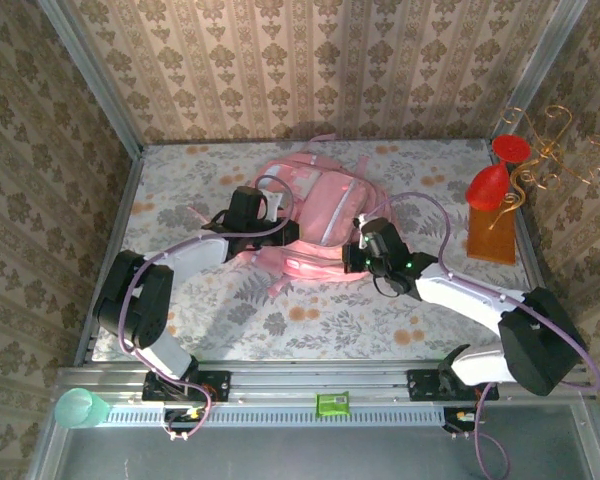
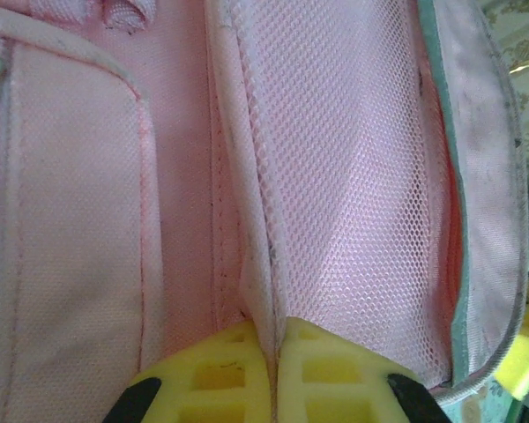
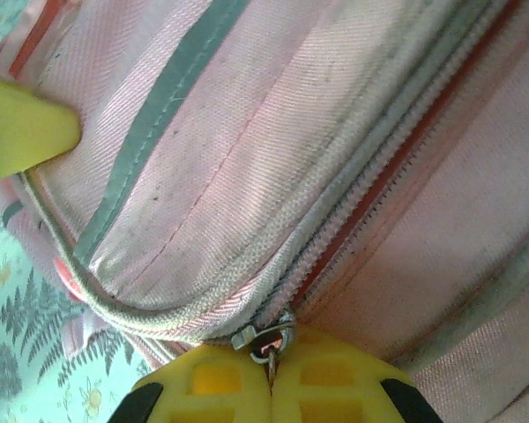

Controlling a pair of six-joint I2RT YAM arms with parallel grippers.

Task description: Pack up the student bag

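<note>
- The student bag [image 1: 315, 205] lies flat on the floral table cover [image 1: 180, 180], directly between the two grippers. It is slack, creased pink cloth, so I judge it light and floppy. It is likely to sag and drag rather than move as one piece.
- Its mesh panel [image 2: 353, 176] stretches away straight ahead of the left gripper [image 2: 275, 339]. That gripper's yellow fingers [image 2: 220, 374] are pressed together on the raised seam at the panel's edge. The weave should give fair friction, but so thin a fold could slide out under a hard tug.
- The zip pull [image 3: 263, 342] sits right at the tips of the right gripper [image 3: 271, 357], with the jaws closed on it. The zip track [image 3: 379, 172] runs off above and to the right of those fingers.
- That small metal tab looks like the proper hold for opening the pocket, though it is probably slick and easily lost.
- With cloth this soft, the zip will likely bunch unless the seam hold braces the bag against a pull along the track.
</note>
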